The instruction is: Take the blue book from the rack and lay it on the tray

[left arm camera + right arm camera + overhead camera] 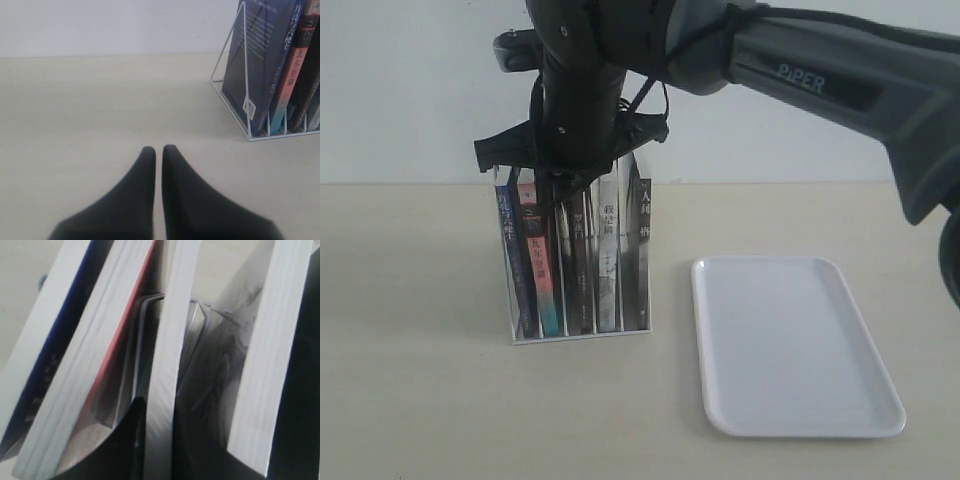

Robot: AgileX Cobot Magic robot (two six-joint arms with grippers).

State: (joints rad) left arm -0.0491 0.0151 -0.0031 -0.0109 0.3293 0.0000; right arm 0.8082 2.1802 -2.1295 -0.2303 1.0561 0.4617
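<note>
tabletop [420, 400]: right end effector [160, 412] straddles book [169, 340].

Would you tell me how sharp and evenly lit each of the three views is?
Exterior view: soft, even light, only a faint shadow by the tray, book spines slightly soft. Left wrist view: the blue book is sharp, the left gripper close up and soft-edged. Right wrist view: too close, page edges blurred, the right gripper a dark smear.

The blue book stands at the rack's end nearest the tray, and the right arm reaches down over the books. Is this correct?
No. The exterior view shows the blue book at the end of the rack farthest from the tray. The right arm does reach down over the books.
</note>
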